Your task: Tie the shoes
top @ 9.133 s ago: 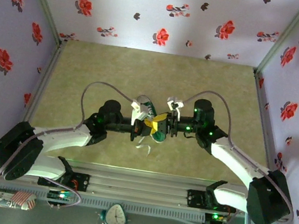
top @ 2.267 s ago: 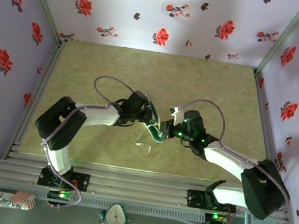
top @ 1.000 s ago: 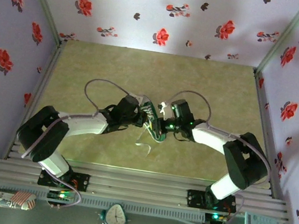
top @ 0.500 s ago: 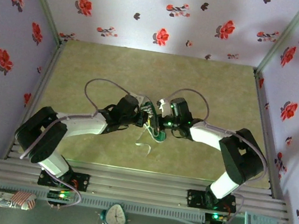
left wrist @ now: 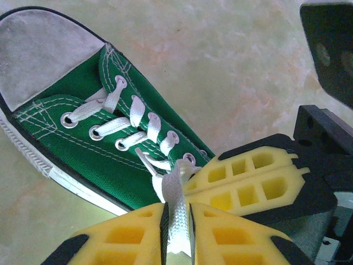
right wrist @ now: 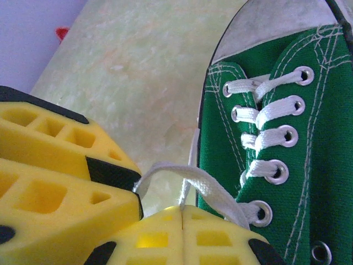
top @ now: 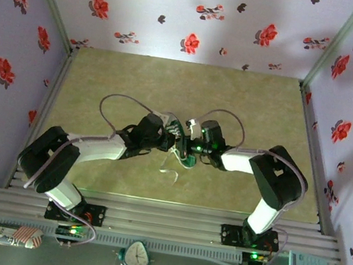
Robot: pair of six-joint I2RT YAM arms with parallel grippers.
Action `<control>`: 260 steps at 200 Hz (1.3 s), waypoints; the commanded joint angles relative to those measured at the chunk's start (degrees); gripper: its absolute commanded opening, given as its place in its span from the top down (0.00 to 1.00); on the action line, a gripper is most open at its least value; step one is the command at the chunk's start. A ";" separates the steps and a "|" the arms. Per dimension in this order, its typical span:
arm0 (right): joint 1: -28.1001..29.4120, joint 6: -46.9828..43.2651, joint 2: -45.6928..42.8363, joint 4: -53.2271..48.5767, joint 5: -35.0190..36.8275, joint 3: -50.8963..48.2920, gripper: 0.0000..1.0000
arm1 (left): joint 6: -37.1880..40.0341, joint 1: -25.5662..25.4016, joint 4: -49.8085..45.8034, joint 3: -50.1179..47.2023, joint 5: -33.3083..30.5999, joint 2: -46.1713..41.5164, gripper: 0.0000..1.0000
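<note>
beside the green shoe (right wrist: 325, 165), we are seeing the right pincer (right wrist: 182, 211) clamping a lace (right wrist: 212, 187), the left pincer (left wrist: 177, 214) straddling another lace end (left wrist: 175, 185), whether gripping we cannot tell

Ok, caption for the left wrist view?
Left tool straddles white lace over green sneaker; shut right tool alongside.

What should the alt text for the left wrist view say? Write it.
A white lace runs between the left gripper's yellow jaws, up to a green sneaker with a white toe cap. The right gripper's jaws sit beside, over a beige table.
</note>
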 commanded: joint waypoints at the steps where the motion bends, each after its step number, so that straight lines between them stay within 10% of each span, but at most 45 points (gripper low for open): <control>1: 0.37 1.63 2.14 8.43 0.74 -0.56 1.00 | -0.03 -0.69 2.55 -0.46 1.47 -0.40 0.77; 128: 0.37 2.08 4.55 10.33 1.96 -1.41 1.00 | -0.38 0.60 1.79 -1.49 0.04 -4.60 0.42; 260: 0.40 0.93 3.73 10.45 2.54 -1.86 1.00 | -9.48 6.58 -7.13 8.79 -2.59 2.47 0.65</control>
